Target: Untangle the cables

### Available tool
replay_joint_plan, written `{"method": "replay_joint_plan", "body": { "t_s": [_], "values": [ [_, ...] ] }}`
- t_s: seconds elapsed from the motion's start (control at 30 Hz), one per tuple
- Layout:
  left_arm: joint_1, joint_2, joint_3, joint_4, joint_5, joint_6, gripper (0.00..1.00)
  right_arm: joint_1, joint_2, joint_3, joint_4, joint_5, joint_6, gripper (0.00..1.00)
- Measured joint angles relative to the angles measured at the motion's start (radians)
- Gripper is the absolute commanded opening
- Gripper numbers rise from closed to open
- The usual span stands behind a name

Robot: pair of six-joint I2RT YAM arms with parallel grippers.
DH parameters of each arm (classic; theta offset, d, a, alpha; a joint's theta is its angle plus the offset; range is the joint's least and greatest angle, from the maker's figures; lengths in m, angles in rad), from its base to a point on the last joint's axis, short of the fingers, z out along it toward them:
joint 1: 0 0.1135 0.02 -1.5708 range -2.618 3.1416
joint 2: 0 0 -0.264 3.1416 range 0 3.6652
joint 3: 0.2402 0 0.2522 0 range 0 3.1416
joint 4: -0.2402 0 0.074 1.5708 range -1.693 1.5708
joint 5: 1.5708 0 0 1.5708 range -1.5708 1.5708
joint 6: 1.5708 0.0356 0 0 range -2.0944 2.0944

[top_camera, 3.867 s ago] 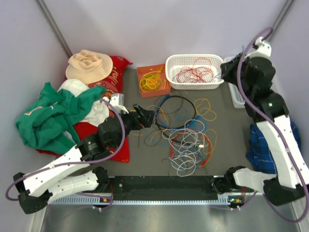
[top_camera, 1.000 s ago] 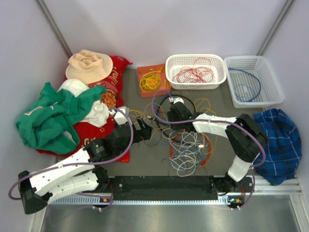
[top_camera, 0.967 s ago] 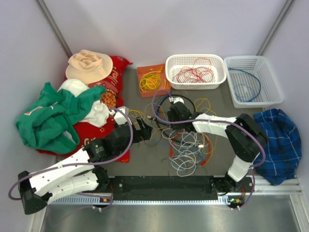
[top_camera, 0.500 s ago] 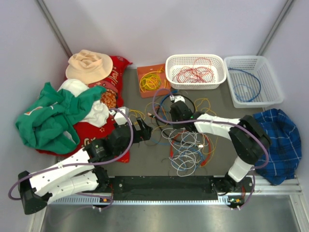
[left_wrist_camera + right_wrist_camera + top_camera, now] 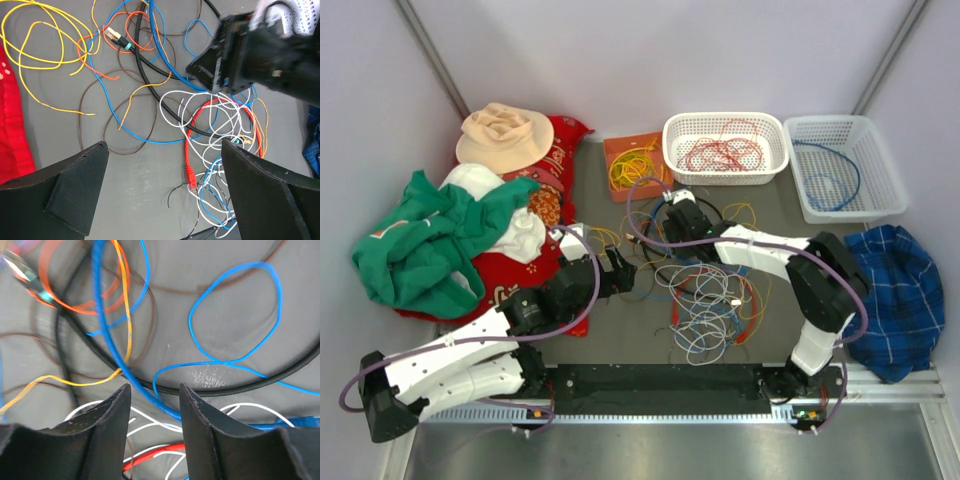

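Top external: cables lie in one loose tangle on the grey table, mid-field, between the two arms. Two white baskets stand at the far edge: left basket holds red cables, right basket holds one blue loop. One orange tray beside them holds a yellow coil

State, left gripper: jaws spread wide, nothing between them, over the tangle's left side

State, right gripper: fingers partly apart, thick blue cable running beneath the gap, no grip visible

Left wrist: one black cable, one red cable with a plug end
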Motion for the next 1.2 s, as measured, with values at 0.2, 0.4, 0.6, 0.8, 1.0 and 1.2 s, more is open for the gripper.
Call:
{"method": "replay_joint_plan", "body": {
  "t_s": [0.2, 0.4, 0.6, 0.8, 1.0, 1.2],
  "values": [
    [0.000, -0.049, 0.000, -0.014, -0.005, 0.000, 0.98, -0.011, 0.095, 0.023, -0.013, -0.014, 0.002, 0.31],
    [0.000, -0.056, 0.000, -0.016, -0.008, 0.000, 0.98, -0.019, 0.100, 0.032, -0.003, -0.030, 0.012, 0.03],
    [0.000, -0.033, 0.000, -0.014, -0.009, 0.003, 0.99, -0.021, -0.002, -0.004, -0.006, -0.034, 0.028, 0.00],
    [0.000, -0.032, 0.000, 0.000, -0.020, 0.027, 0.98, 0.005, -0.351, -0.030, -0.035, -0.032, 0.027, 0.00],
    [0.000, -0.017, 0.000, 0.042, -0.021, 0.042, 0.98, 0.012, -0.481, 0.005, -0.045, -0.024, 0.018, 0.61],
    [0.000, 0.010, 0.000, 0.045, 0.010, 0.029, 0.98, -0.019, -0.249, -0.010, -0.052, -0.062, 0.056, 0.65]
  ]
}}
